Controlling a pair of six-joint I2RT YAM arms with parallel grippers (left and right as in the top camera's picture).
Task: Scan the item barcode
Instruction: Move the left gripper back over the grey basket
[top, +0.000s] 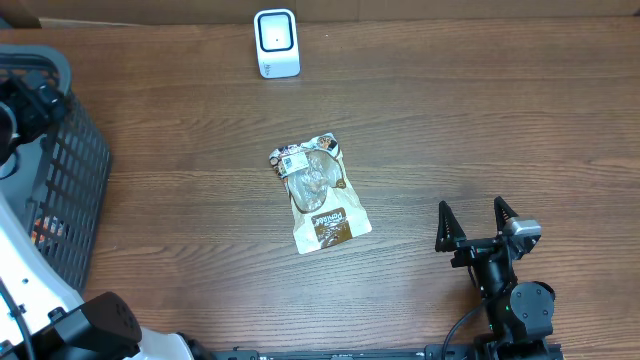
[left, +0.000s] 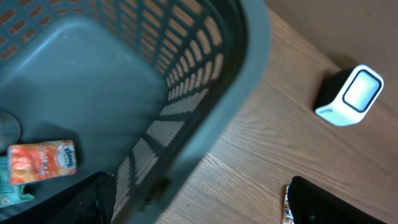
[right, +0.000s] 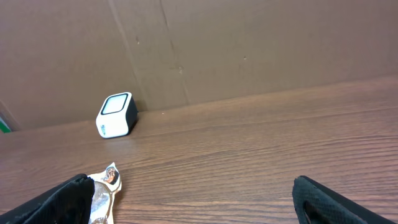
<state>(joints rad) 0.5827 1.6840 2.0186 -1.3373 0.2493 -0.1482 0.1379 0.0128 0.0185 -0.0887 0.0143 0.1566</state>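
1. Snack pouch (top: 318, 193) lies flat near the centre of the desk (top: 480, 120). Its long axis runs from far edge to near edge, with the near end swung slightly toward the right edge. The brown label end faces the near edge.
2. Scanner (top: 277, 43) stands at the far edge, well apart from the pouch.
3. Basket (top: 75, 150) sits at the left edge and holds an orange packet (left: 43, 162).
4. Left pincer (left: 198, 186) hangs over the basket rim, fingers spread, empty.
5. Right pincer (top: 479, 222) is toward the near right corner, spread wide, empty.
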